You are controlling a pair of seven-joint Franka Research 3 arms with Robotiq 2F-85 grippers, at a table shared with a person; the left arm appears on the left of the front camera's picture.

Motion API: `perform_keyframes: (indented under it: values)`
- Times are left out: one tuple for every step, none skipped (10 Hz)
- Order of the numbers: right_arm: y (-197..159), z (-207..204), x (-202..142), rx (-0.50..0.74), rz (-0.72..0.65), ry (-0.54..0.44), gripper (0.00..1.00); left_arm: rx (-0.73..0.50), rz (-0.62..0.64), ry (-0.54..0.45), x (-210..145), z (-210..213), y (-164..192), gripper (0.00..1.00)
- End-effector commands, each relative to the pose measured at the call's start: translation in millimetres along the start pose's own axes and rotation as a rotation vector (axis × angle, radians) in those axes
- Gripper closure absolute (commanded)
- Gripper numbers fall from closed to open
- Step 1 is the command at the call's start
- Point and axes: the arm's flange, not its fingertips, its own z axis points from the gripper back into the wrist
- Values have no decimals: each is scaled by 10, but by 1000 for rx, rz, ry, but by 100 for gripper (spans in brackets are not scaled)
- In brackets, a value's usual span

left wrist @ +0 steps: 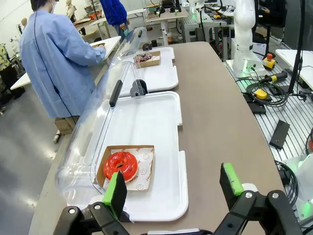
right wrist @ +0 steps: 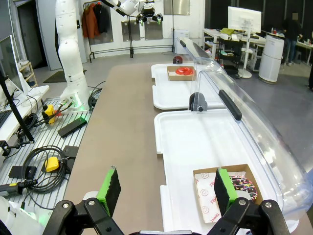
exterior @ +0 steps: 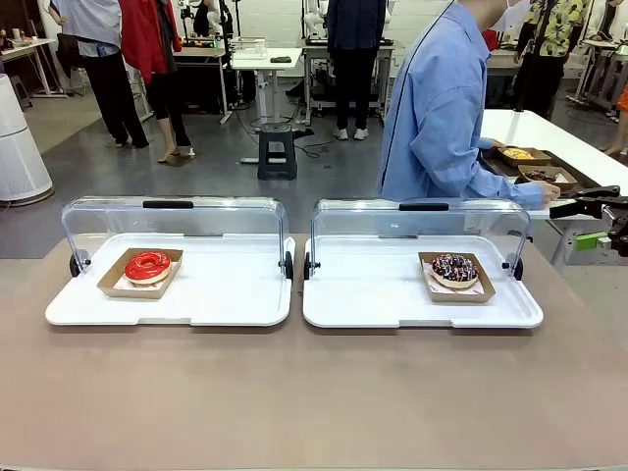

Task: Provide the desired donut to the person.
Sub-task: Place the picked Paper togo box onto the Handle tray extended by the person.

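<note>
On L tray (exterior: pixel 245 294): red-glazed donut (exterior: pixel 148 265); R tray (exterior: pixel 383 294): choc-sprinkled donut (exterior: pixel 454 269).

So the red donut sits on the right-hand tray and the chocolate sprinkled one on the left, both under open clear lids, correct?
Not quite: the sides are swapped. In the front view the red donut sits on the left tray and the chocolate sprinkled donut on the right tray. The clear lids are indeed open.

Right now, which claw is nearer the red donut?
Left. The left claw hangs open off to the left of the red donut; the right claw is open by the chocolate sprinkled donut, one tray away.
</note>
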Motion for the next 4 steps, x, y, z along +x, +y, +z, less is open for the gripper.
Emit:
perform_keyframes:
  values:
    - [17,-14,4,2,4,-6,0,1,-1,3,16,8,-6,0]
    - [17,-14,4,2,4,-6,0,1,-1,3,16,8,-6,0]
    - [17,-14,4,2,4,-6,0,1,-1,3,16,8,-6,0]
    - [17,-14,4,2,4,-6,0,1,-1,3,16,8,-6,0]
